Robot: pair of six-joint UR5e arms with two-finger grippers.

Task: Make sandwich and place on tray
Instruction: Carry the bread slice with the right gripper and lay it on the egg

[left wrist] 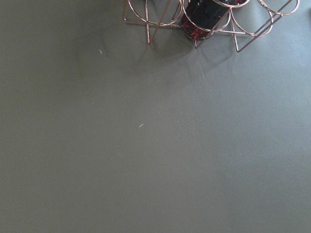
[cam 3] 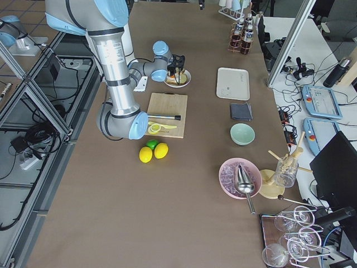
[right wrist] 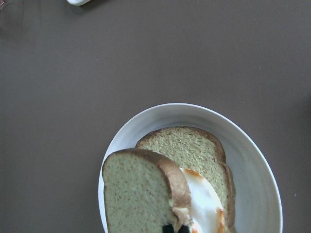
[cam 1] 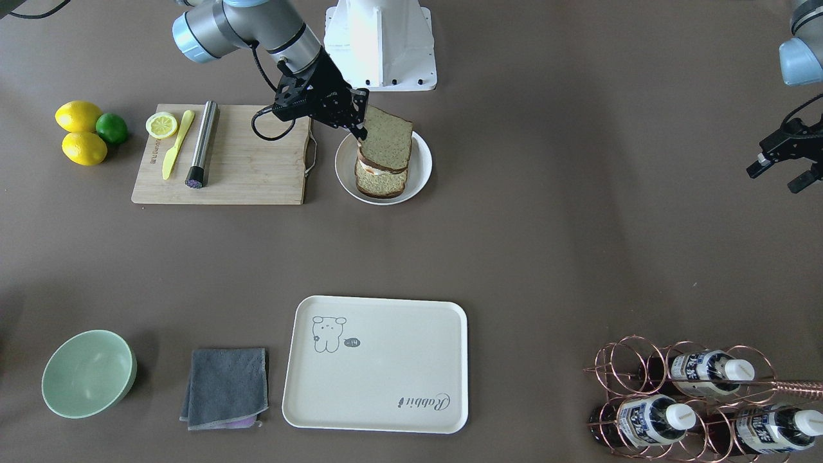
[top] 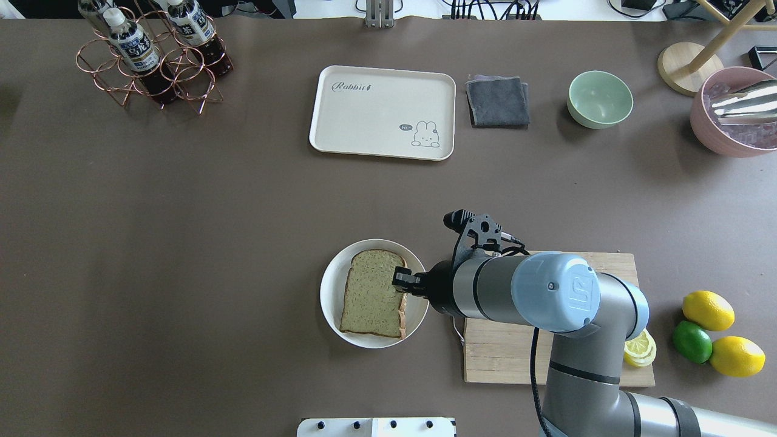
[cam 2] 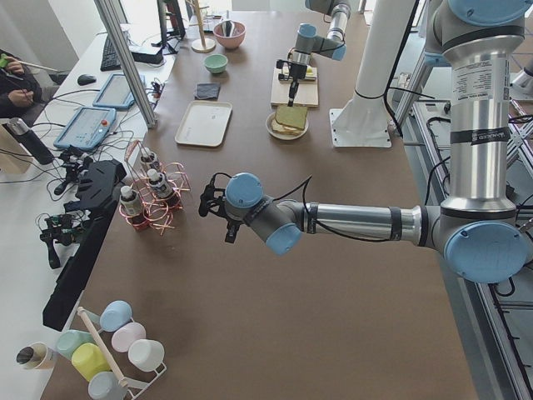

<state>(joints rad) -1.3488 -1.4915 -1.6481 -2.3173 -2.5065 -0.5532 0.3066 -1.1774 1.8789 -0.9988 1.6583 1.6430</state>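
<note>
On the round white plate (cam 1: 421,168), just beside the wooden cutting board (cam 1: 251,167), I see the sandwich (cam 1: 384,161) stacked but not lying flat. From overhead its long axis runs away from the robot. The rounded crust end points toward the far side of the table, where the tray (cam 1: 379,366) lies. The sandwich is well apart from that tray.

The bottom slice (cam 1: 379,183) lies flat in the plate with the egg (right wrist: 201,201) on it. The top slice (cam 1: 387,145) is tilted. The side nearest the cutting board is raised, so the right wrist camera looks under it at the white and orange of the egg.

The right gripper (cam 1: 361,134) comes in low from over the board. Its fingers are nearly closed, pinching that raised edge of the top slice, with one tip above the crust and one below. The left gripper (cam 1: 775,179) hangs over bare table far to the other side, its fingers spread apart and touching nothing.

As for the other holders, a copper wire rack (cam 1: 617,360) carries several bottles (cam 1: 649,418) lying in its rings. At the table's far right corner, a pink bowl (top: 704,130) holds what looks like ice and a metal scoop (top: 743,103).
</note>
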